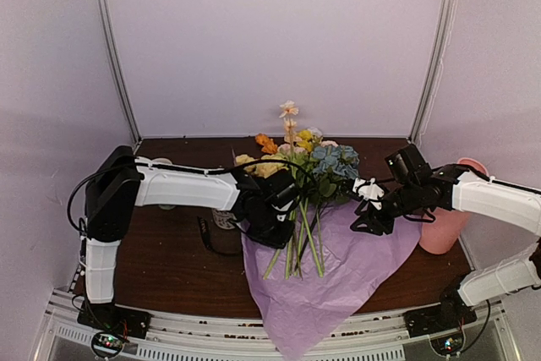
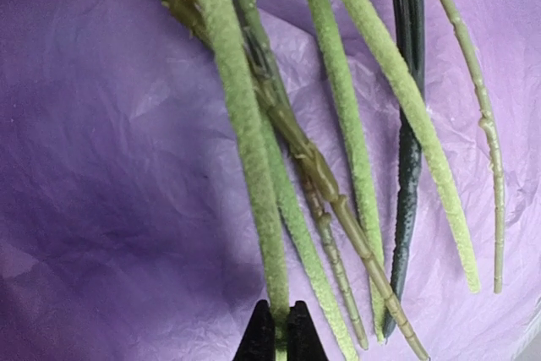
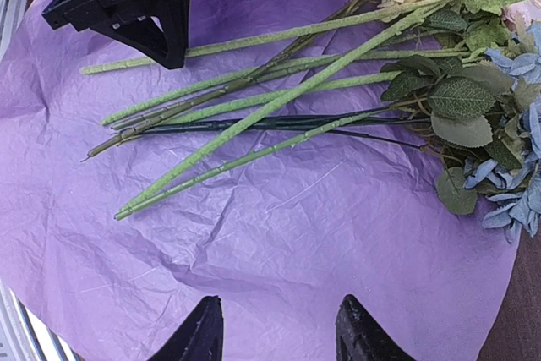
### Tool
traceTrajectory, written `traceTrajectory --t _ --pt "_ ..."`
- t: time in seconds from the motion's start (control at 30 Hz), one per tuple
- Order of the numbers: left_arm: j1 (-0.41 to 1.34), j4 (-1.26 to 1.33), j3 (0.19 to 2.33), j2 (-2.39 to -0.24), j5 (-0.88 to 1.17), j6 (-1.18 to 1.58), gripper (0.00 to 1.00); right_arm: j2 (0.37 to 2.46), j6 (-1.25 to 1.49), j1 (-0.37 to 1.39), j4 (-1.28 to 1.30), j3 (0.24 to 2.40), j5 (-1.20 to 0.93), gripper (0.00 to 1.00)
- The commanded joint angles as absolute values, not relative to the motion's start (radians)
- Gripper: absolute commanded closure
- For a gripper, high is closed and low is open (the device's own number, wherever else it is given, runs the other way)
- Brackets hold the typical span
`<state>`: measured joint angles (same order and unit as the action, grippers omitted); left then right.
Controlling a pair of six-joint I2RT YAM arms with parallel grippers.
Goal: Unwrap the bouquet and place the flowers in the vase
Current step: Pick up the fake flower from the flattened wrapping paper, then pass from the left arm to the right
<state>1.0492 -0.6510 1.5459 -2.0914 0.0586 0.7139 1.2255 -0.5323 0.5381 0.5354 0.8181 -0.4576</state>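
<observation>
While the left tool (image 2: 275, 337) is pinched together on one fuzzy stem (image 2: 245, 141), with a sliver of green showing between its black tips, the rest of the flowers (image 1: 325, 162) lie loose on the unfolded lilac tissue paper (image 1: 355, 281). The paper is spread flat on the counter (image 1: 177, 268), and its near corner hangs over the front edge. The stems fan toward the near side, some pale and fuzzy, one dark and smooth, others thin and knobbly. The blooms and leaves are bunched at the far edge of the sheet, with blue petals to the right, yellow and peach to the left, and one peach head standing higher than the others. The right tool (image 3: 279, 306) is over the right part of the sheet, just beside the blue blooms. Its two fingers (image 3: 203, 336) stand apart with only crumpled paper showing between them, and I cannot tell whether they touch it. The vase (image 1: 444, 230) stands upright at the right side of the counter, just beside the sheet's right corner and partly hidden behind the right arm, with none of the flowers in it.
</observation>
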Motion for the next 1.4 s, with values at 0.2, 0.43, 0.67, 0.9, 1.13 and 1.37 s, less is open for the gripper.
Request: traceTrajectory --t 0.2,0.43,0.67,0.9,1.13,1.37 --pt "1.055 -0.556 1.491 -1.927 -0.032 0.723 1.00 1.235 -0.543 0.535 0.549 0.829 -0.474 0.53" --pt "1.055 -0.486 1.446 -1.868 -0.070 0.706 1.00 1.236 -0.535 0.535 0.544 0.826 -0.476 0.53" --pt "1.062 -0.137 1.256 -1.768 -0.034 0.553 1.00 1.202 -0.398 0.534 0.517 0.900 -0.501 0.51" --pt "1.067 0.121 1.140 -1.677 0.026 0.488 1.00 1.160 -0.113 0.528 0.327 1.027 -0.531 0.29" --pt "1.089 0.328 1.056 -1.621 0.084 0.464 1.00 1.332 0.107 0.525 0.304 1.266 -0.673 0.28" --pt "1.111 0.352 1.055 -1.613 0.121 0.448 1.00 1.429 0.171 0.526 0.217 1.388 -0.735 0.32"
